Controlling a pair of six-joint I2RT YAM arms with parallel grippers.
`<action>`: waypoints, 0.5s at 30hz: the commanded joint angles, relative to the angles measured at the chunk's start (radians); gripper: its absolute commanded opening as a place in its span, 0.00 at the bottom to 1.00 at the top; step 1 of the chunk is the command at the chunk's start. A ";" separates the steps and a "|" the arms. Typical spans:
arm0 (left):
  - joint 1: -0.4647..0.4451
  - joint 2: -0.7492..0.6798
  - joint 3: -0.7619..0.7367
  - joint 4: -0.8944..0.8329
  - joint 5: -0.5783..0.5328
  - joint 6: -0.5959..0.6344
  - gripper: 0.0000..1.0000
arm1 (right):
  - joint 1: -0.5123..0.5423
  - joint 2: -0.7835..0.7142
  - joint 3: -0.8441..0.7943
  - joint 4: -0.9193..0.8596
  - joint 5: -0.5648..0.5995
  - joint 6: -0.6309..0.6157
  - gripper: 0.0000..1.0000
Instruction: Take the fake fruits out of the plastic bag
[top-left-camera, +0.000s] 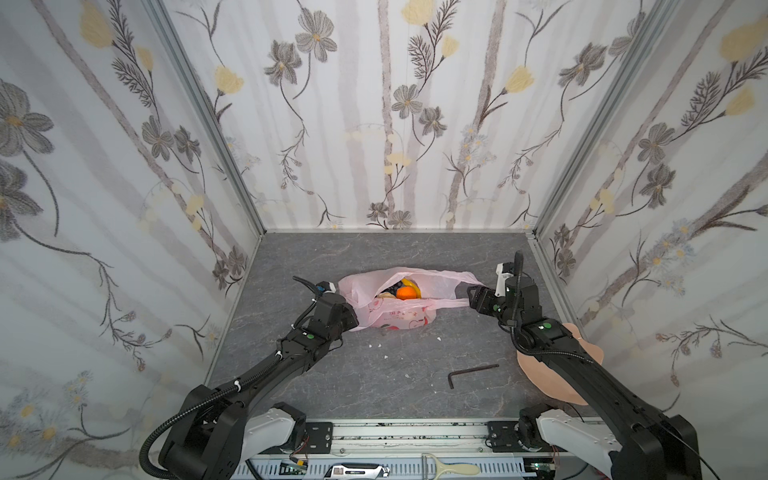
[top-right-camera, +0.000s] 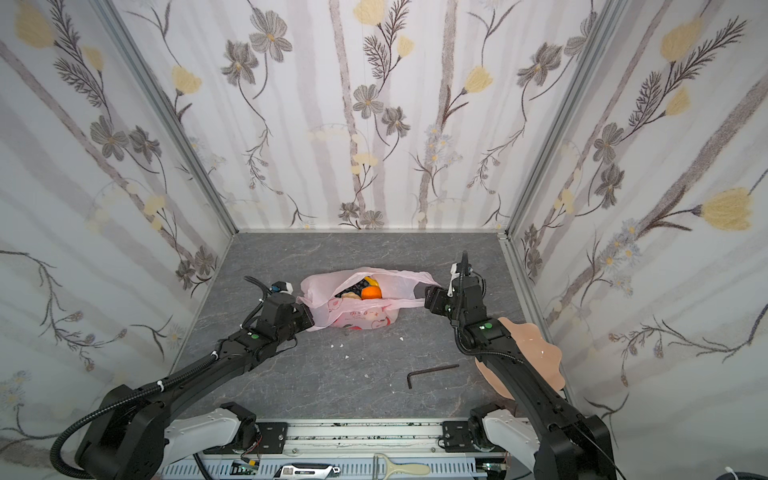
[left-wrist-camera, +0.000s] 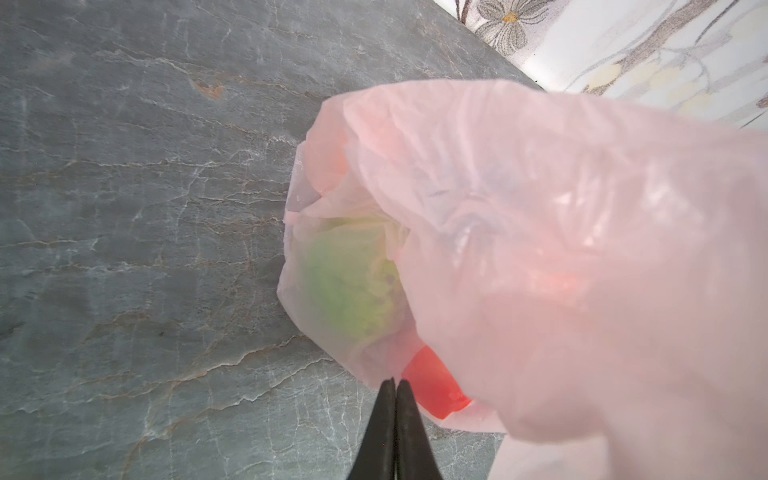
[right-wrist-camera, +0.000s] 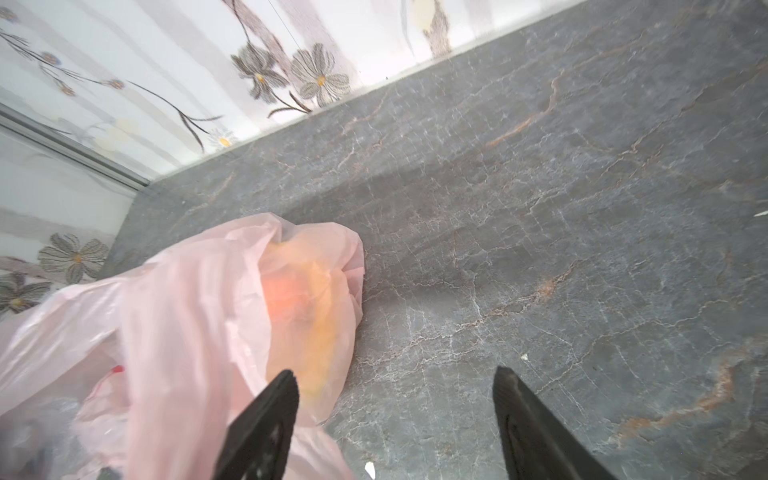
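Mid grey veined stone-look tabletop (top-left-camera: 374, 249): thin translucent pale-pink crinkly plastic bag (top-left-camera: 399, 318) with red print, lying with mouth gaping. Inside the bag's mouth: glossy round orange fake fruit (top-left-camera: 406, 293), yellow banana (top-left-camera: 409, 283), dark grape bunch (top-left-camera: 392, 287). Showing through the film at the bag's end by the left tool (left-wrist-camera: 392, 385): bumpy green fruit (left-wrist-camera: 345, 291). Left tool pinched fully closed, tips touching the bag's edge; cannot tell whether film is caught. Right tool (right-wrist-camera: 395, 374) at the bag's opposite end, spread wide, gripping nothing, one finger (right-wrist-camera: 266, 415) over loose film. Nearer than the bag: dark L-shaped hex key (top-left-camera: 469, 372) and peach-pink wavy-edged dish (top-left-camera: 592, 347), partly under the right arm.
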 joint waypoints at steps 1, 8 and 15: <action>-0.012 -0.011 0.008 0.023 -0.050 0.005 0.00 | 0.009 -0.079 0.069 -0.137 0.030 -0.050 0.78; -0.021 -0.029 0.006 0.023 -0.063 0.011 0.00 | 0.238 -0.135 0.275 -0.357 0.285 -0.065 0.78; -0.022 -0.050 0.003 0.022 -0.049 0.009 0.00 | 0.416 0.080 0.405 -0.351 0.276 -0.073 0.76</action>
